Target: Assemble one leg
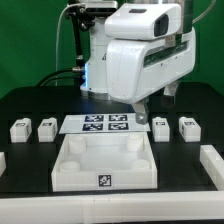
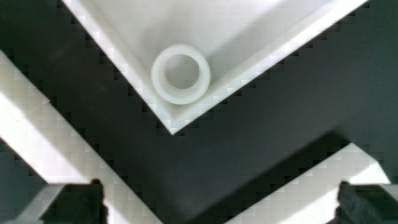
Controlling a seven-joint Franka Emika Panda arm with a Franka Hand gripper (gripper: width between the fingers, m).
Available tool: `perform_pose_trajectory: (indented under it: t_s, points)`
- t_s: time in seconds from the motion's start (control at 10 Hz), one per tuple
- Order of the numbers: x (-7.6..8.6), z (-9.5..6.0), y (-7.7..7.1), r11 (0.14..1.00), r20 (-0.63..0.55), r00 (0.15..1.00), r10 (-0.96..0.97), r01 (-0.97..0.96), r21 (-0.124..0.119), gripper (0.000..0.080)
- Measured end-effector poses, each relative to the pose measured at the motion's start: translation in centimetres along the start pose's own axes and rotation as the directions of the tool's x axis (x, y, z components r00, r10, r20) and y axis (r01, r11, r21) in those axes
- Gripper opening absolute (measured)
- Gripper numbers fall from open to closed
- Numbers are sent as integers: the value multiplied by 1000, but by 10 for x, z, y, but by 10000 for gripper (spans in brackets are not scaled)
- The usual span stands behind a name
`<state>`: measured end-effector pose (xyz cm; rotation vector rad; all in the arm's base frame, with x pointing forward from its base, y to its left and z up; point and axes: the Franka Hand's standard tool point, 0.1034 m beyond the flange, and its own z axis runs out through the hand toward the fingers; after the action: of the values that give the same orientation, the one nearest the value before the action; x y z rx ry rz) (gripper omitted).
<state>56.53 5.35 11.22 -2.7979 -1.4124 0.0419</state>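
Four small white legs with tags stand on the black table: two at the exterior view's left point(image 1: 20, 128) point(image 1: 46, 127) and two at its right point(image 1: 161, 127) point(image 1: 188, 126). The large white tray-like piece point(image 1: 70, 172) with round sockets lies at the front middle. My gripper point(image 1: 150, 108) hangs near the tray's front right corner, in front of the legs. In the wrist view my gripper point(image 2: 214, 205) is open and empty, with a dark finger point(image 2: 63, 205) at each side. A corner of the tray point(image 2: 231, 30) with a round socket point(image 2: 180, 73) shows there. No leg shows in the wrist view.
The marker board point(image 1: 105, 123) lies flat behind the tray, between the two pairs of legs. White blocks sit at the table's edges at the exterior view's left point(image 1: 3, 160) and right point(image 1: 210, 160). The arm's white body point(image 1: 135, 55) fills the middle rear.
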Motion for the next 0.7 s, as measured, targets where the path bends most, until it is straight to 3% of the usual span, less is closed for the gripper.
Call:
perform_pose_trajectory:
  t_s: [0.7]
  points:
    - [0, 1, 0, 1000, 1, 1000, 0, 0, 2, 650]
